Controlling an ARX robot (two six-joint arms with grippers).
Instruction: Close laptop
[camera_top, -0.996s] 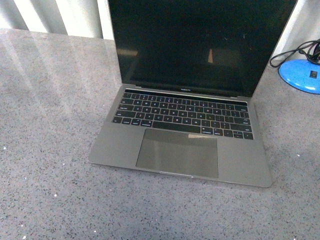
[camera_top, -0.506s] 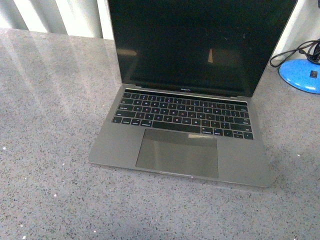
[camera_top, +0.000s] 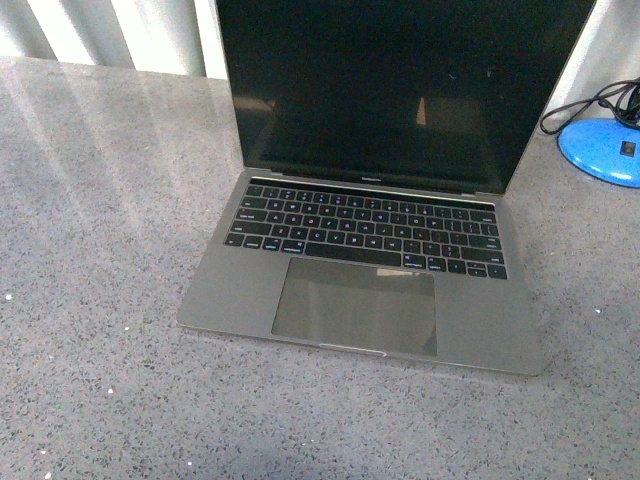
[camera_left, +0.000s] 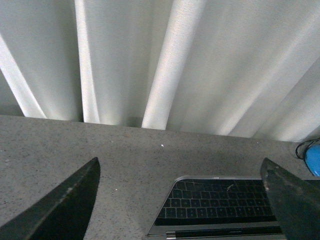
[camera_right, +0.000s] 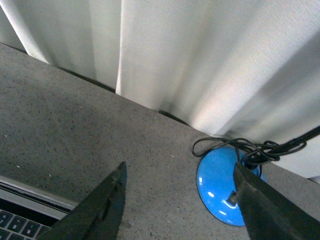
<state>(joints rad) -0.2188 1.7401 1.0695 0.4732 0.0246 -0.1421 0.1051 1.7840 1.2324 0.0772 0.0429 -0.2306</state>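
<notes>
The laptop (camera_top: 365, 250) stands open on the grey speckled table (camera_top: 90, 300), in the middle of the front view. Its grey base has a black keyboard and a large trackpad, and its dark screen is upright. Neither gripper shows in the front view. My left gripper (camera_left: 180, 161) is open and empty above the table, with part of the laptop (camera_left: 220, 205) between and below its fingers. My right gripper (camera_right: 179, 166) is open and empty, with a corner of the laptop (camera_right: 20, 210) beside one finger.
A blue round base (camera_top: 600, 150) with a coiled black cable (camera_top: 600, 105) sits on the table to the right of the laptop. It also shows in the right wrist view (camera_right: 220, 190). A white pleated curtain (camera_left: 165, 60) hangs behind the table's far edge.
</notes>
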